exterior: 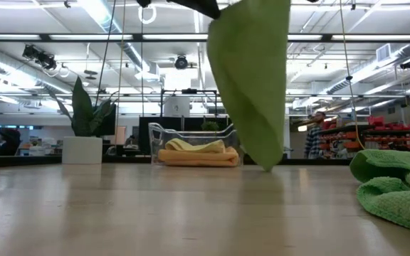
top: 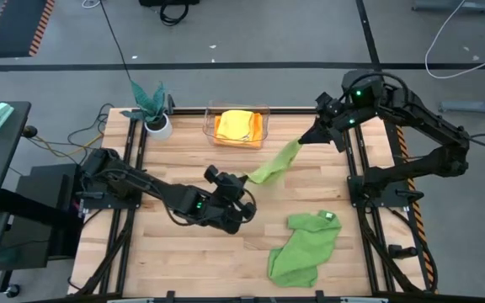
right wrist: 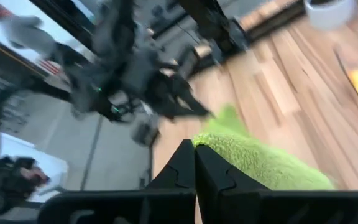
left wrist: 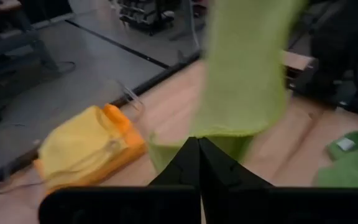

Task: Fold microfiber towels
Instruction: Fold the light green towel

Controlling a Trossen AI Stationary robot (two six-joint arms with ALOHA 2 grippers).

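A: High view: where is the lime towel (top: 278, 162)?
B: Stretched in the air between both tools; left tool (top: 244, 178) and right tool (top: 303, 140) each clamp an end.
A: The green towel (top: 305, 247)?
B: Crumpled on the bench (top: 183, 248).

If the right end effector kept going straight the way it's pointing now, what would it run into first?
Probably the left end effector. The right end effector, shut on the lime green towel, points along that stretched cloth toward the left one, shut on its other end. Depth is unclear, so this is a judgement.
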